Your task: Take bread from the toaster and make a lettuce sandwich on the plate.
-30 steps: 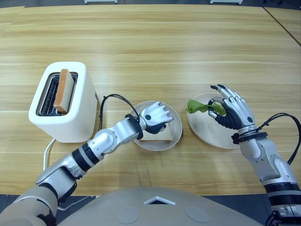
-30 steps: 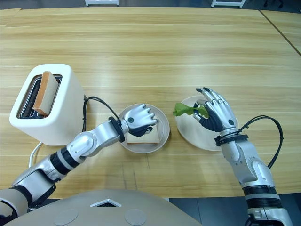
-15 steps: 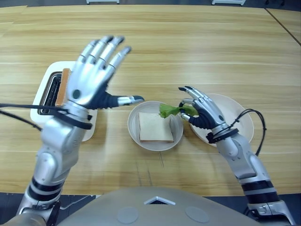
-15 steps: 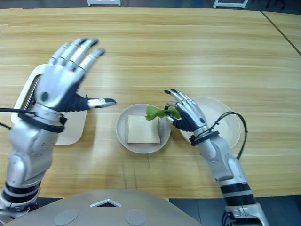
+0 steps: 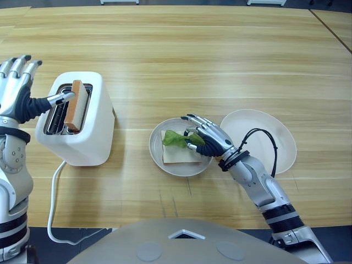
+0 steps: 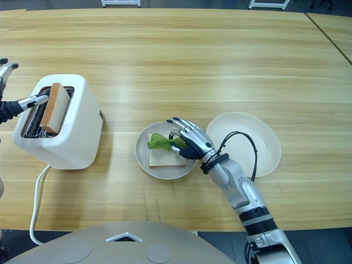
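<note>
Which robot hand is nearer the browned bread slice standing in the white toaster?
Left. The left robot hand is just left of the browned bread slice, one finger by it. The right robot hand holds a green lettuce leaf over the round beige plate.

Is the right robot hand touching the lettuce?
Touching. The left eye view shows the right robot hand with its fingers pinched on one end of the lettuce, over the bread slice.
</note>
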Controlling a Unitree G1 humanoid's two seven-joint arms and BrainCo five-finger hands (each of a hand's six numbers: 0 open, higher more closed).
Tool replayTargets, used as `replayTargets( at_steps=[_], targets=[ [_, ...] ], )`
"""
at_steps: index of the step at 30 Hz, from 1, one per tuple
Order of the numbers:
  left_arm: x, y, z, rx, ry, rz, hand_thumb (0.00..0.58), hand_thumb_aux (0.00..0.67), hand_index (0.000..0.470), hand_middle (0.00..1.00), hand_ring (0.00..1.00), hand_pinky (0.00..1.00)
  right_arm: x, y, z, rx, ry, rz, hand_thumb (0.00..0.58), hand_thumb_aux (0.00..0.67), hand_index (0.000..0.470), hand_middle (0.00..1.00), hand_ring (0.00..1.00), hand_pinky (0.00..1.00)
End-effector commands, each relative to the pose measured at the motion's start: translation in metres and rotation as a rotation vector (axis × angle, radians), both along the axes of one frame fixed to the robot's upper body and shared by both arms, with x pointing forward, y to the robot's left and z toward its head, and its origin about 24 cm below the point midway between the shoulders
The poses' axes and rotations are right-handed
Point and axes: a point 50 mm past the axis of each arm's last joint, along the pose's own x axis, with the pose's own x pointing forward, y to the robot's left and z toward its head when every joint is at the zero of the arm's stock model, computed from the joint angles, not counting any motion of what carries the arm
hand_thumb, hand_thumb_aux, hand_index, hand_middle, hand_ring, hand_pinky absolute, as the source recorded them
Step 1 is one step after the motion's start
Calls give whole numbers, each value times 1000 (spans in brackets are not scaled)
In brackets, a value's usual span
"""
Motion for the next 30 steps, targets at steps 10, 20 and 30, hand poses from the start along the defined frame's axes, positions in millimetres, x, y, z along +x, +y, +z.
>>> replayTargets(
  at_steps=[10,20,30],
  targets=[
    [-1,-4,-20,-9,137,24,0,0,0,0,0,0,2,2,8,-1,-45,-3,0,0,0,0,0,0],
    [11,-22,-21,-54,163,-59,340,239,168,0,0,0,-5,-9,6,22,-54,-74,0,0,0,0,0,0],
    [12,-26,-24,-93,185,-65,535,483,339,0,0,0,-7,-15,5,28,-58,-105,0,0,0,0,0,0]
  ],
)
